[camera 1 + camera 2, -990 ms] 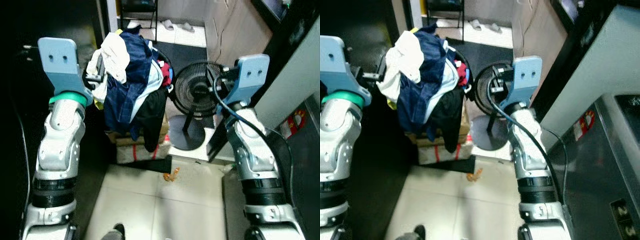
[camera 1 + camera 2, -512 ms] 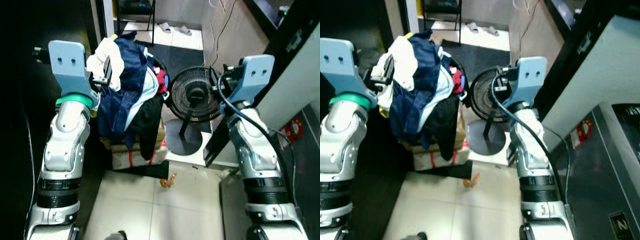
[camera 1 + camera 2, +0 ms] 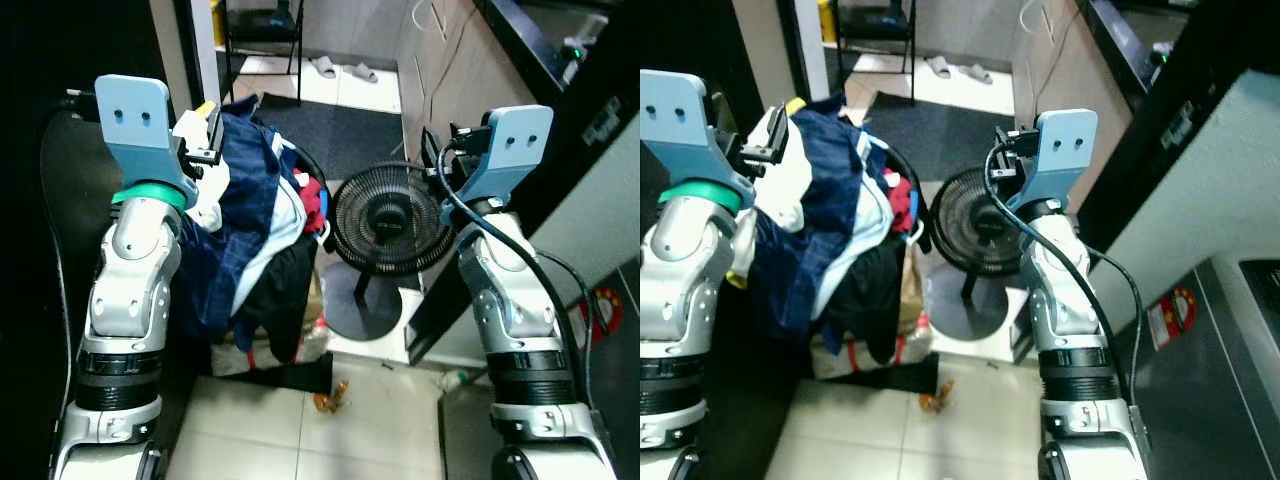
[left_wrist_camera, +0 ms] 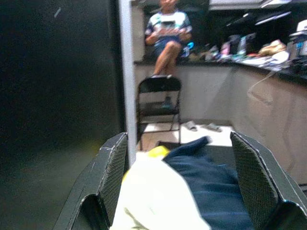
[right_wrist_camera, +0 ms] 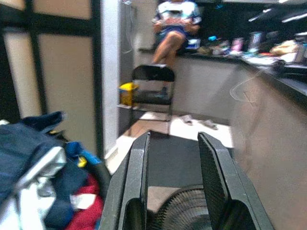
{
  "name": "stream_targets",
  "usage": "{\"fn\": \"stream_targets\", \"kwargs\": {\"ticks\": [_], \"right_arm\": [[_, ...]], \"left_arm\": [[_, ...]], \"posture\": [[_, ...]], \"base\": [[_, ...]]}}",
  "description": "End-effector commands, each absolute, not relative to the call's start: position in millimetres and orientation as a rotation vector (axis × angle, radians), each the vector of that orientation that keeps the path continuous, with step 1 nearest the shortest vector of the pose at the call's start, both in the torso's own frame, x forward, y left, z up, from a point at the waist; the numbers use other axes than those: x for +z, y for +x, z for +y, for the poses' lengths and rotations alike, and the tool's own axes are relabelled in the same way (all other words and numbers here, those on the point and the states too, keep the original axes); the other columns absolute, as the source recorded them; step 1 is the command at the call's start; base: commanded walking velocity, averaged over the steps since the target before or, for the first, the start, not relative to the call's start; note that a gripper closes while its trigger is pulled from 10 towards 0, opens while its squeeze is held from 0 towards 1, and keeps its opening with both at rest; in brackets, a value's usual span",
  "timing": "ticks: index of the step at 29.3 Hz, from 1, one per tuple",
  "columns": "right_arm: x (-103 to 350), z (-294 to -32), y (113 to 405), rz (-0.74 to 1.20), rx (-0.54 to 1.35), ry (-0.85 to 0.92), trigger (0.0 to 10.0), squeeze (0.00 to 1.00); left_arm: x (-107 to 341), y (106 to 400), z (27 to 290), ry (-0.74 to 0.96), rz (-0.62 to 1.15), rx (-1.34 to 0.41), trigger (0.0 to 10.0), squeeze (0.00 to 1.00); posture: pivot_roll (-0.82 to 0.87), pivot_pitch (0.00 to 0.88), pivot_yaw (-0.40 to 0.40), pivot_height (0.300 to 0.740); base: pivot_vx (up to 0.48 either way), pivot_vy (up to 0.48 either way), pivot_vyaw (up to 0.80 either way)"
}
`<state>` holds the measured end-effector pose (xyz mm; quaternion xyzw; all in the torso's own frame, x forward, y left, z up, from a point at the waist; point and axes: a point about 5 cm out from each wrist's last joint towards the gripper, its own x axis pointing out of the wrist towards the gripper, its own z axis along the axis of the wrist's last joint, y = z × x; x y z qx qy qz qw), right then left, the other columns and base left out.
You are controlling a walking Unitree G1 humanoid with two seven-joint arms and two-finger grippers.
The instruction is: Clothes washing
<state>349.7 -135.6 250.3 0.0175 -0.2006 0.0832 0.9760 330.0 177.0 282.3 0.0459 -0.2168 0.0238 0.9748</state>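
Pale floor tiles run ahead of me toward a dark mat (image 3: pixel 345 140) and a folding chair (image 3: pixel 258 30), with a pair of slippers (image 3: pixel 340 68) beyond and a cabinet wall on my right. My target, the pile of clothes (image 3: pixel 258 235), is heaped over a round basket (image 3: pixel 312 175) just in front of my left arm, spilling down its side: navy fabric on top, a white piece near the left gripper (image 4: pixel 180 187), some red tucked in by the rim, black hanging low. I judge it soft, light and floppy, likely to trail and snag, so I would take the bunched navy and white at the top, not a dangling edge. The left gripper's fingers stand wide apart, framing the white and navy cloth without closing on it. The right gripper (image 5: pixel 175 191) is raised well apart from the pile, fingers parted with nothing between them, looking over the standing fan (image 3: pixel 390 215). That fan sits just beside the basket and is what I would most likely knock with a swinging garment or my right arm. An orange scrap (image 3: pixel 330 398) lies on the tiles below. A person (image 5: pixel 173 28) sits up on the far counter, well apart.
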Motion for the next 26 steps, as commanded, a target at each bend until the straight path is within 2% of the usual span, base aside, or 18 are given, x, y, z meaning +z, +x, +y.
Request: {"fn": "stream_targets", "kwargs": {"ticks": [1, 9, 19, 24, 26], "right_arm": [[246, -141, 349, -0.389, 0.151, 0.027, 10.0, 0.00], [246, -143, 350, -0.390, 0.140, 0.016, 10.0, 0.00], [245, -142, 350, -0.386, 0.141, 0.017, 10.0, 0.00], [243, -137, 349, -0.379, 0.189, -0.050, 10.0, 0.00], [241, -135, 350, -0.371, 0.202, -0.061, 10.0, 0.00]], "left_arm": [[278, 331, 177, 0.103, -0.419, 0.049, 10.0, 0.00], [277, 331, 177, 0.099, -0.420, 0.050, 10.0, 0.00], [274, 330, 173, 0.111, -0.405, 0.025, 10.0, 0.00], [250, 332, 180, 0.039, -0.267, 0.023, 10.0, 0.00], [225, 333, 197, -0.015, -0.150, 0.095, 10.0, 0.00]], "posture": [[0.03, 0.021, -0.053, 0.740], [0.03, 0.026, -0.052, 0.740], [0.03, 0.029, -0.052, 0.740], [0.02, 0.043, -0.044, 0.740], [0.02, 0.050, -0.051, 0.740]], "base": [[0.439, 0.000, 0.00], [0.410, 0.000, 0.00], [0.000, 0.000, 0.00], [0.000, 0.000, 0.00], [0.000, 0.000, 0.00]]}}
